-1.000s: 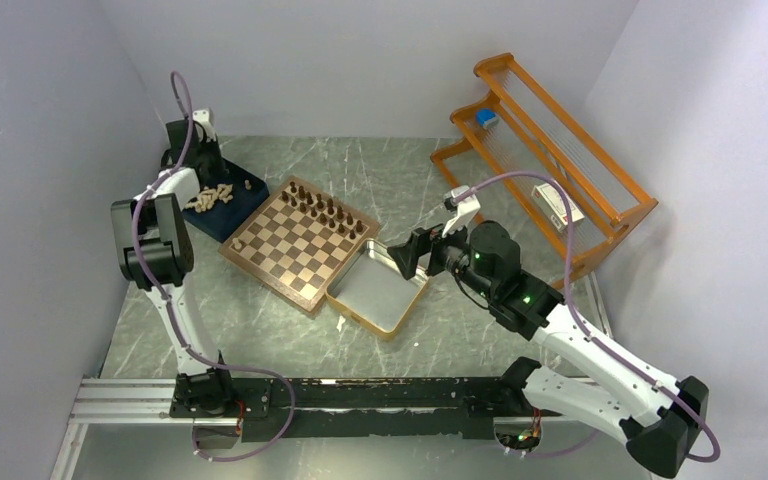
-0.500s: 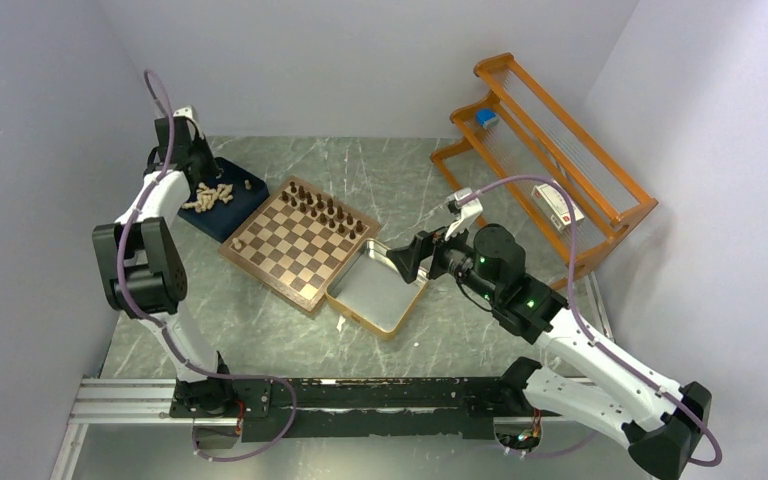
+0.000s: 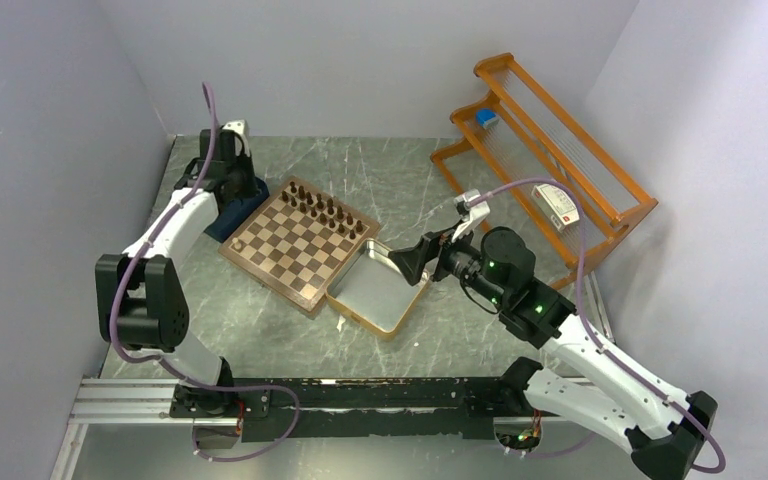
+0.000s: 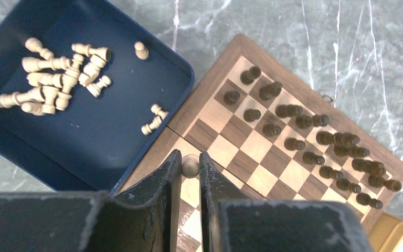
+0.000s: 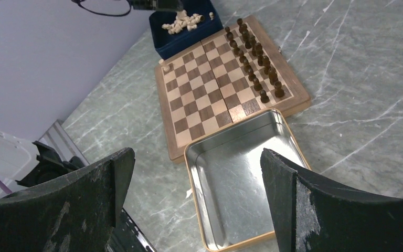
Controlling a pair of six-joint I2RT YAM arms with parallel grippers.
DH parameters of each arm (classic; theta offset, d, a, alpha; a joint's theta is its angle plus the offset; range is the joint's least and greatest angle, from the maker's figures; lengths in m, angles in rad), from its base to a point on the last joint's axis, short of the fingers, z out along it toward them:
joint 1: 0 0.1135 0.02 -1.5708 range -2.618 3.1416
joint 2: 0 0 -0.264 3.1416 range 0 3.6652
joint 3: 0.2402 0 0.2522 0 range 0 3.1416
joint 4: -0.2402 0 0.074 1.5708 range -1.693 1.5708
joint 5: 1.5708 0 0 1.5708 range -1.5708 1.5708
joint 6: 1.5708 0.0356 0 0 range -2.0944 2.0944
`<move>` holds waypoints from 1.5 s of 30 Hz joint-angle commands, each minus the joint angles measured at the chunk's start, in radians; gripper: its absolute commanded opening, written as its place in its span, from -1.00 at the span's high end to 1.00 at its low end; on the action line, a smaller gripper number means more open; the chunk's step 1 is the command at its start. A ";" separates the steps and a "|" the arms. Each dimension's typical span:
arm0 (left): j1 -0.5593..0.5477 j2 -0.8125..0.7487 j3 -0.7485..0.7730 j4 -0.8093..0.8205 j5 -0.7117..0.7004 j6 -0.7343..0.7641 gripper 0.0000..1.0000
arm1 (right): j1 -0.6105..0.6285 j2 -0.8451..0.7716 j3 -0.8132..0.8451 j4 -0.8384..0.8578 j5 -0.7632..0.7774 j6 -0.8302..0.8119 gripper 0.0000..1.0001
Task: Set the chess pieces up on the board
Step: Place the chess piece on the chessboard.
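Note:
The board (image 3: 295, 250) lies mid-table, with dark chess pieces (image 3: 325, 210) in two rows along its far side. One pale piece (image 3: 237, 244) stands at its left corner. Several pale pieces (image 4: 57, 73) lie loose in the navy tray (image 4: 84, 142). My left gripper (image 4: 190, 160) is shut on a pale piece (image 4: 190, 166) above the board's edge (image 4: 157, 152) next to the tray. My right gripper (image 5: 197, 155) is open and empty above the silver tin (image 5: 241, 173). The board (image 5: 210, 89) and its dark rows (image 5: 252, 47) show beyond it.
The silver gold-rimmed tin (image 3: 375, 290) touches the board's right side. An orange wooden rack (image 3: 545, 150) stands at the back right with a blue item (image 3: 487, 117) and a white box (image 3: 558, 208). Walls close in at the left, the back and the right.
My left gripper has moved right from over the navy tray to the board's near edge, holding a pale piece. The right arm has barely shifted.

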 commanded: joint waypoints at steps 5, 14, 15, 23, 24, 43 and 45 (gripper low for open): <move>-0.050 -0.096 -0.098 -0.055 -0.147 -0.059 0.62 | -0.006 -0.020 0.009 0.002 -0.041 0.019 -0.89; -0.067 -0.197 -0.266 0.022 -0.239 -0.172 0.60 | -0.006 -0.023 0.011 -0.002 -0.089 0.033 -0.89; -0.069 -0.196 -0.273 0.027 -0.250 -0.175 0.60 | -0.006 -0.024 0.011 -0.006 -0.090 0.034 -0.88; -0.069 -0.163 -0.280 0.075 -0.297 -0.179 0.58 | -0.005 -0.042 0.014 -0.017 -0.080 0.033 -0.88; -0.069 -0.160 -0.283 0.083 -0.304 -0.178 0.58 | -0.006 -0.043 0.016 -0.018 -0.079 0.033 -0.89; -0.073 -0.118 -0.372 0.219 -0.306 -0.218 0.55 | -0.006 -0.060 0.032 -0.038 -0.066 0.029 -0.89; -0.073 -0.123 -0.380 0.235 -0.318 -0.215 0.55 | -0.005 -0.061 0.034 -0.042 -0.071 0.033 -0.89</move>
